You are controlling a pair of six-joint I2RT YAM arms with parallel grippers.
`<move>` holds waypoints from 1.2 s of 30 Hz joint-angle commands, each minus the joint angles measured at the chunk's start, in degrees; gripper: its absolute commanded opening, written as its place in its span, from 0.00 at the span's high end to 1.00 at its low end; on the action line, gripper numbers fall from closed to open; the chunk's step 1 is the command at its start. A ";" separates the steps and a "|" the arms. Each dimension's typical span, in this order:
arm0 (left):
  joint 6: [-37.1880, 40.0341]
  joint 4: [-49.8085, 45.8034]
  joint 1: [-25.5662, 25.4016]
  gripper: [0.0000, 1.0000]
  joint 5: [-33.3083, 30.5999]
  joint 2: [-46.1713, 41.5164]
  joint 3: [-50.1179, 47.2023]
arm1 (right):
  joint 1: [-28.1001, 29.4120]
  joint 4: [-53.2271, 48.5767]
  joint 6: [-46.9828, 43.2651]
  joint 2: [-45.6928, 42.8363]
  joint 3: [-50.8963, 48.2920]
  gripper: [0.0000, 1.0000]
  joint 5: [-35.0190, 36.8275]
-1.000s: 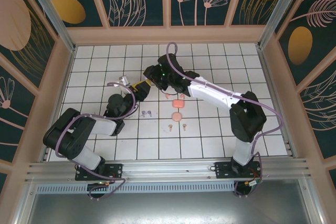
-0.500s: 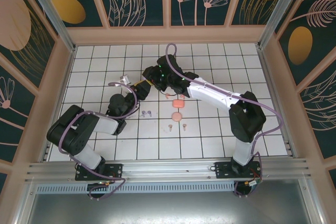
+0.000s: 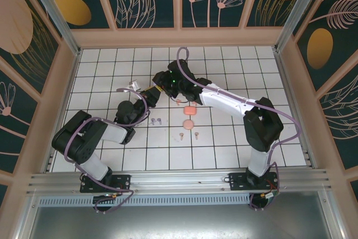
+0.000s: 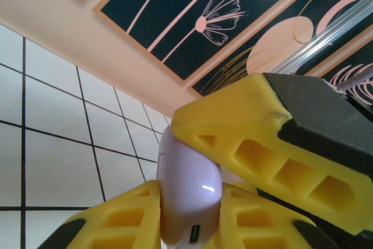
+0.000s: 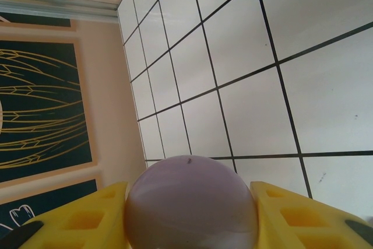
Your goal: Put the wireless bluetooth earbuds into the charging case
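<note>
- Where the two arms meet over the far-left middle of the tiled table (image 3: 106, 65), we see the left gripper (image 4: 187, 217) closed on a lilac case (image 4: 185, 185), its yellow fingers (image 4: 125, 220) pressing on both sides.
- The case stands on end in that grip, and its charging port faces the left wrist camera.
- In the same view, a yellow finger of the other arm (image 4: 233, 144) lies against the upper right side of the case.
- From the right wrist, we find the right gripper (image 5: 189, 211) partly closed around the rounded lilac end of that case, with a finger touching it on each side.
- The case hangs above the tiles.
- The lilac earbuds (image 3: 157, 121) lie as a pair on the tiles, just on the near side of the left gripper and apart from the case.
- The coral-pink earbuds (image 3: 181, 135) lie nearer and further right, with a gap between the two.
- Two coral cases (image 3: 190, 111) sit one behind the other, just beyond the coral-pink earbuds.
- The pale pink earbuds (image 3: 179, 102) show as specks beside the farther coral case, too small for us to tell how they lie.
</note>
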 commanded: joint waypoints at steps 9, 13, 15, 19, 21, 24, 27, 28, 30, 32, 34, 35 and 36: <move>-2.45 2.62 0.41 1.00 -0.95 0.64 1.21 | -1.15 2.05 1.31 -2.02 0.07 0.29 -1.99; -3.07 1.70 0.41 1.00 -0.39 0.32 0.94 | -3.13 1.50 0.76 -5.20 -1.19 0.19 0.02; -2.85 0.09 0.41 1.00 0.83 -0.38 1.07 | -4.13 1.75 -0.02 -7.85 -3.49 0.18 0.93; -1.00 -4.72 0.41 1.00 4.73 -2.74 2.03 | -6.49 2.86 -3.68 -13.52 -10.12 0.18 1.22; 1.07 -9.11 0.41 1.00 8.57 -4.26 3.56 | -8.03 4.14 -6.22 -17.15 -14.76 0.18 1.37; 5.04 -15.71 0.41 1.00 14.31 -6.88 5.77 | -10.43 6.00 -11.27 -23.65 -22.42 0.18 2.15; 8.95 -22.47 0.41 1.00 19.03 -9.58 7.81 | -13.00 8.79 -17.55 -30.34 -29.10 0.18 0.76; 10.49 -24.87 0.41 1.00 20.73 -10.45 8.58 | -13.84 9.28 -20.17 -32.56 -30.83 0.18 0.17; 12.98 -28.99 0.41 1.00 23.89 -12.05 9.73 | -14.81 11.37 -26.42 -36.39 -34.13 0.18 -2.73; 15.47 -33.45 0.41 1.00 26.92 -13.33 11.13 | -16.57 12.01 -32.04 -38.91 -35.97 0.18 -7.28; 16.96 -36.36 0.41 1.00 29.47 -14.18 12.14 | -17.29 12.17 -36.47 -40.30 -36.69 0.18 -11.49; 17.41 -37.41 0.41 1.00 30.78 -14.51 12.62 | -17.36 12.19 -38.53 -40.53 -36.78 0.18 -13.66; 17.61 -38.05 0.37 1.00 31.79 -14.71 12.92 | -17.37 12.37 -40.15 -40.66 -36.78 0.18 -15.63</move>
